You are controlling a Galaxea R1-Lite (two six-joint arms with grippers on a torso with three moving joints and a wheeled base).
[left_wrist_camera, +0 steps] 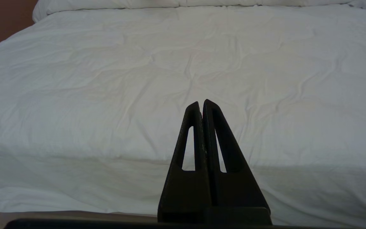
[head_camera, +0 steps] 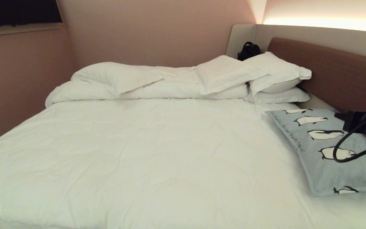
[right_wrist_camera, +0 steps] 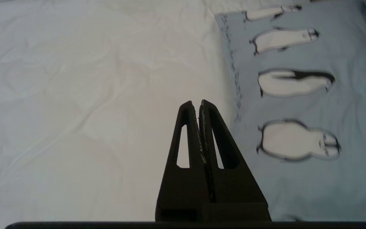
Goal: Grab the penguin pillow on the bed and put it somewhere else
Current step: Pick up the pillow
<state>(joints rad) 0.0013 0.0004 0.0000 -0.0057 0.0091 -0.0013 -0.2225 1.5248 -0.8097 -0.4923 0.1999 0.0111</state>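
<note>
At the bed's [head_camera: 138, 152] right edge by the headboard, the penguin pillow [head_camera: 332, 149] lies flat, likely soft, light, best pinched at its flanged edge; right gripper [right_wrist_camera: 199, 103] above it, pressed together, holding nothing.

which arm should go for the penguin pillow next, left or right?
Right. The penguin pillow lies at the bed's right side, and the right gripper hangs by its edge, jaws shut and empty. The left gripper faces only bare sheet.
</note>
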